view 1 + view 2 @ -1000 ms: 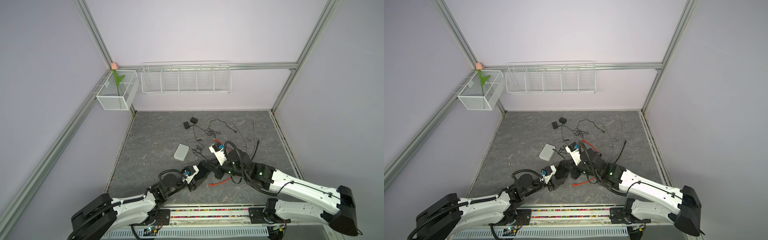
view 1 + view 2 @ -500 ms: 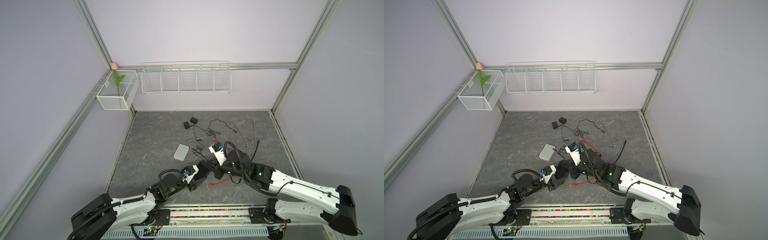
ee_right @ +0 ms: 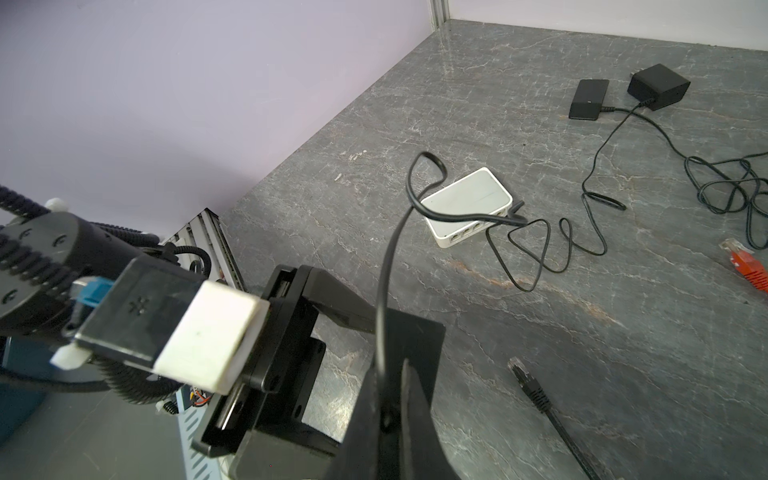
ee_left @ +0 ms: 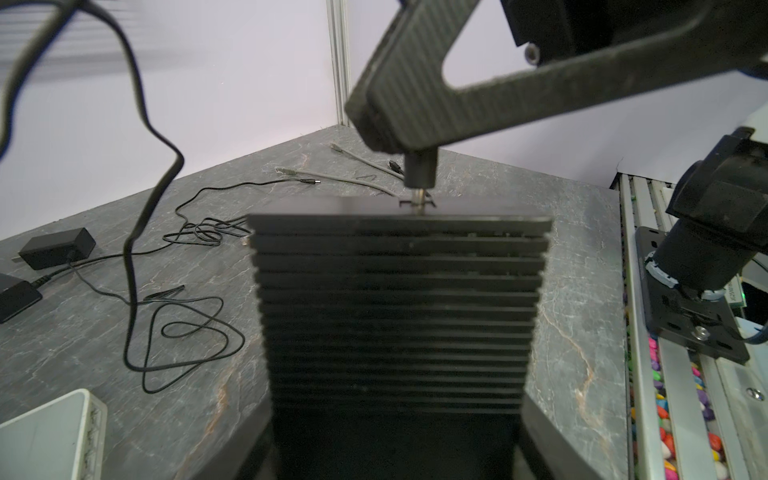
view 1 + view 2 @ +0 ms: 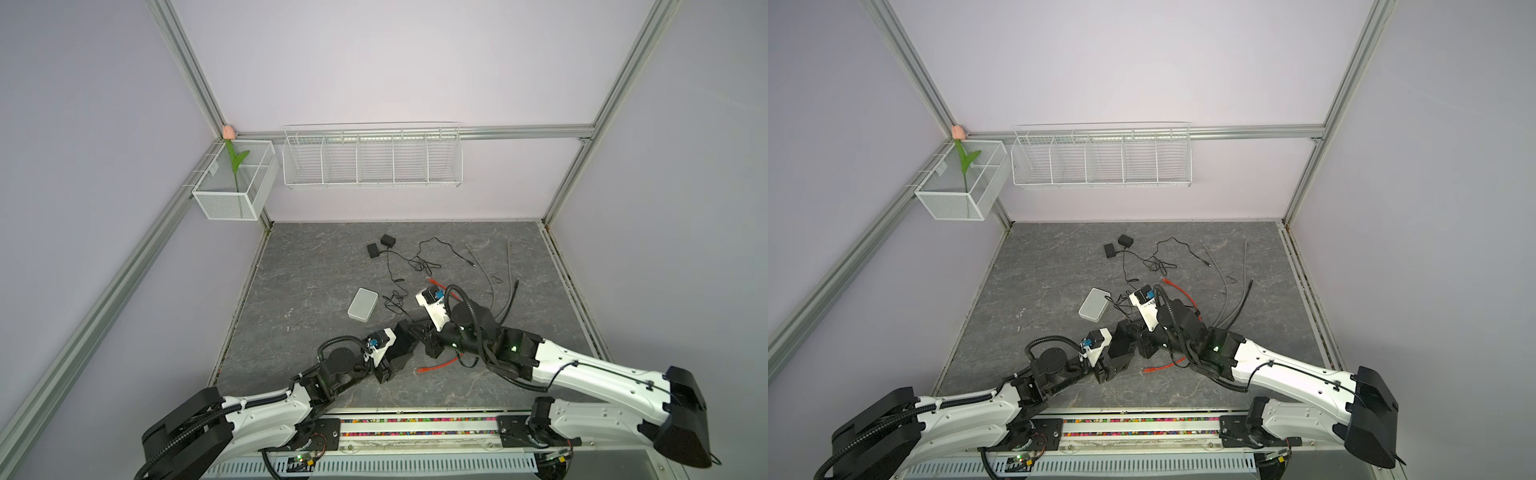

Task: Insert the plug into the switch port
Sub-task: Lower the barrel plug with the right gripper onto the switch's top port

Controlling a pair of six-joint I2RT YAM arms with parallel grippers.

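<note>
The switch (image 4: 399, 311), a black ribbed box, is clamped at its sides between the fingers (image 4: 540, 428) of my left gripper (image 4: 395, 415). In both top views it sits low over the table front, in the left gripper (image 5: 401, 347) (image 5: 1119, 345). My right gripper (image 5: 430, 338) (image 5: 1144, 340) (image 3: 392, 399) is shut on the black barrel plug (image 4: 420, 174). The plug's metal tip stands in a notch on the switch's far edge; I cannot tell how deep it sits. Its black cable (image 3: 388, 270) rises from between the right fingers.
A white box with ports (image 5: 363, 304) (image 3: 465, 203) lies just behind the grippers. Two black power adapters (image 5: 380, 246) with tangled thin cords, grey cables (image 5: 498, 274), a red network cable (image 5: 436, 365) and a black network cable (image 3: 536, 390) lie around. Wire baskets (image 5: 372, 156) hang on the back wall.
</note>
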